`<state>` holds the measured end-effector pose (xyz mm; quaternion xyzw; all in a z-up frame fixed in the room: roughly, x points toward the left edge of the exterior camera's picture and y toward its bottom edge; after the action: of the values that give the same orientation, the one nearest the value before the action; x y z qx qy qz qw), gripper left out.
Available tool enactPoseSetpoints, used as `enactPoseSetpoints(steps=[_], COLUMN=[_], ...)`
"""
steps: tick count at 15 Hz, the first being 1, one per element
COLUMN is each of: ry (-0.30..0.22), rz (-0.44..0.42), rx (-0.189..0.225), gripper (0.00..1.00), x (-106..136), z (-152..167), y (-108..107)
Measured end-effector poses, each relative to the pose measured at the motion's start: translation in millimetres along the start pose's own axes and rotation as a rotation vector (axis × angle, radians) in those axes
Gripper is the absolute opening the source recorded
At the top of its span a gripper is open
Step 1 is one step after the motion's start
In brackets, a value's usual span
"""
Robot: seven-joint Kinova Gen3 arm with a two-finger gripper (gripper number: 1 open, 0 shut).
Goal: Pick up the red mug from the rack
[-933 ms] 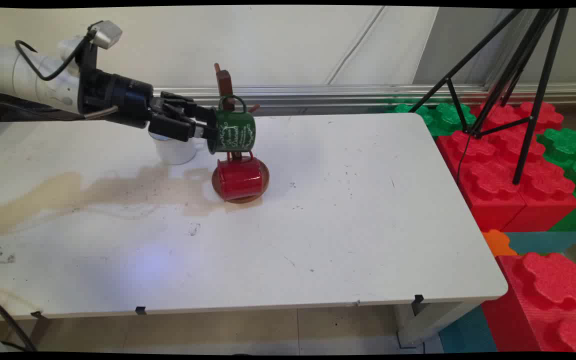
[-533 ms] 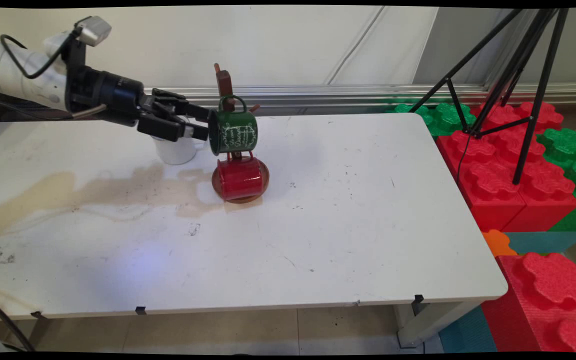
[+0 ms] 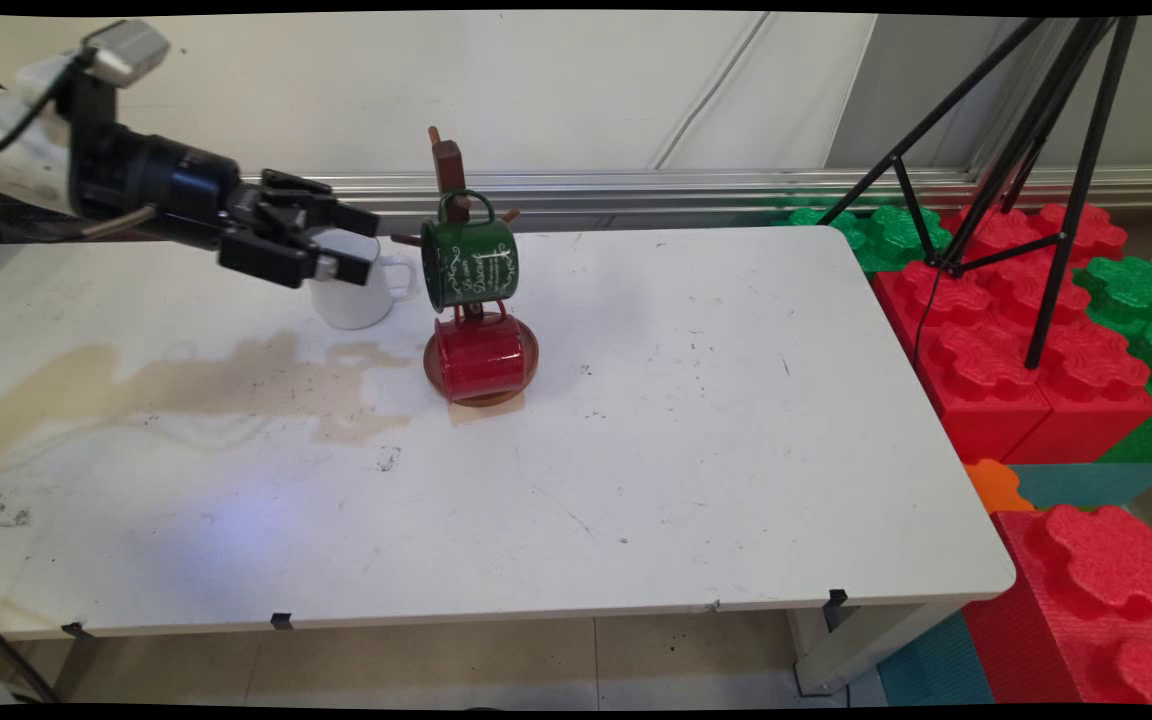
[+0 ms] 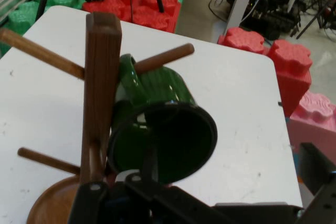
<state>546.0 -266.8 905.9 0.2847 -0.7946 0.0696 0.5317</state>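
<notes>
A green mug [image 3: 469,262] hangs by its handle on a peg of the brown wooden mug tree [image 3: 448,165], its mouth turned toward the arm. Below it a red mug [image 3: 479,357] hangs over the tree's round base [image 3: 528,368]. My gripper [image 3: 368,247] is open and empty, a short way left of the green mug and not touching it. It hovers in front of a white mug [image 3: 356,300] standing on the table. In the hand view the green mug [image 4: 168,135] and the tree's post [image 4: 102,93] fill the centre, with the gripper [image 4: 205,203] spread wide at the bottom.
The arm's brownish shadow spreads over the white table [image 3: 686,450] left of the tree. Beyond the table's right edge, a black tripod [image 3: 1036,150] stands among red and green foam blocks [image 3: 1016,360].
The gripper has drawn back to the left, away from the green mug's rim. The mug stays hanging on its peg, and the white mug shows more fully.
</notes>
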Motion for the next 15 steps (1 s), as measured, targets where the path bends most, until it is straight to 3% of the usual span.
enactPoseSetpoints(steps=[15], ry=[-0.101], rz=[0.151], rx=[0.027], gripper=[1.0], x=[-28], z=[-98], y=[-11])
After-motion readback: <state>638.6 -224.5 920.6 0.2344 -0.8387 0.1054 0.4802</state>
